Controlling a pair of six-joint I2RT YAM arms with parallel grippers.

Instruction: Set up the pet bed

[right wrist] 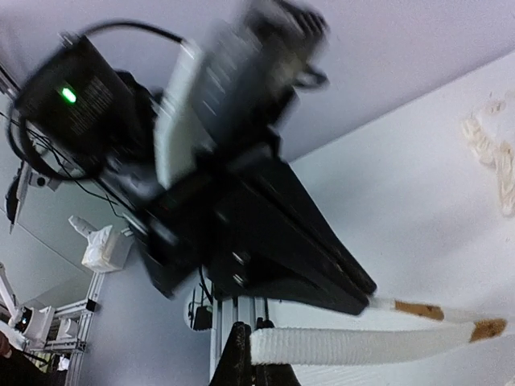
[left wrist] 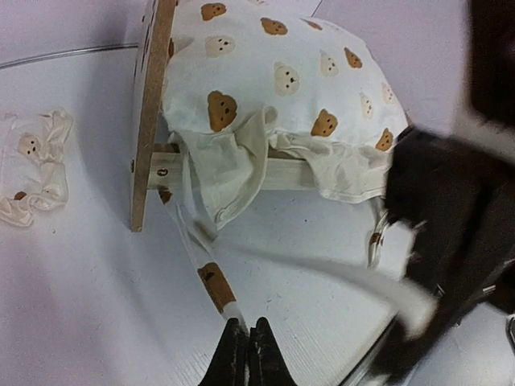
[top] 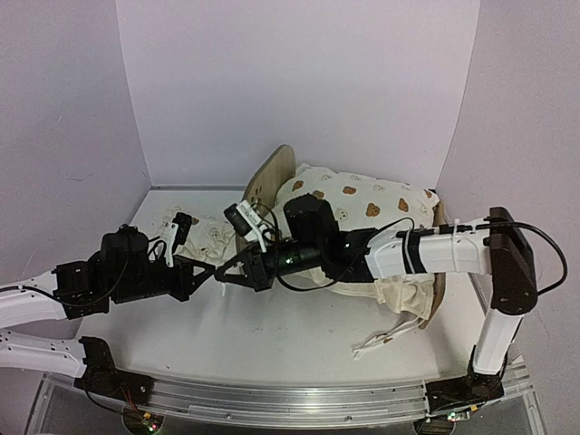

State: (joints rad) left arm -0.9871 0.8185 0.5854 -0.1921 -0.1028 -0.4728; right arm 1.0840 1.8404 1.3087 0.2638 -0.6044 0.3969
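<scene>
Pet bed [top: 275,172] w/ cushion [top: 362,204] on it; L fingers [left wrist: 235,358] + R fingers [right wrist: 235,358] each clamped on a cushion tie [left wrist: 216,285].

Lighting's kept soft and even, with faint shadows thrown on the table [top: 299,331]. The right arm [left wrist: 451,233] is smeared by motion blur in the left wrist view, the left arm [right wrist: 233,121] in the right one.

bed [top: 275,172], wood: 1; cushion [top: 362,204], bear-print: 1; pillow [top: 207,237], small, bear-print: 1; tie [right wrist: 346,346], pulled taut: 2; loose ties [top: 385,337] at cushion's near edge: count unclear; arm [top: 435,249]: 2; left gripper [left wrist: 247,326]: 1; right gripper [right wrist: 241,346]: 1; table [top: 272,335]: 1
</scene>
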